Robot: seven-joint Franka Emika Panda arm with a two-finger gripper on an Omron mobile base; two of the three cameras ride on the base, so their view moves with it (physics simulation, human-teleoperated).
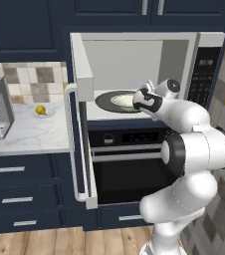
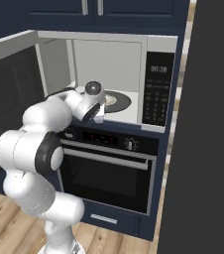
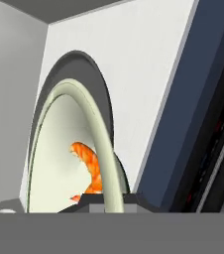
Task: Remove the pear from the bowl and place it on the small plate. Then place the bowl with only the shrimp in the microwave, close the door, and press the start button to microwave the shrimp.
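At the centre of the left base view we see the bowl [image 1: 123, 101] on the dark turntable [image 1: 104, 101] inside the microwave [image 1: 134, 74], door [image 1: 82, 124] open, pear [image 1: 41, 110] at left on the small plate [image 1: 45, 114]. Low in the hand view, our gripper [image 3: 108, 201] pinches the bowl's rim, shrimp [image 3: 89, 166] inside.

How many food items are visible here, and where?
2: the pear on the small plate on the counter, and the shrimp in the bowl inside the microwave.
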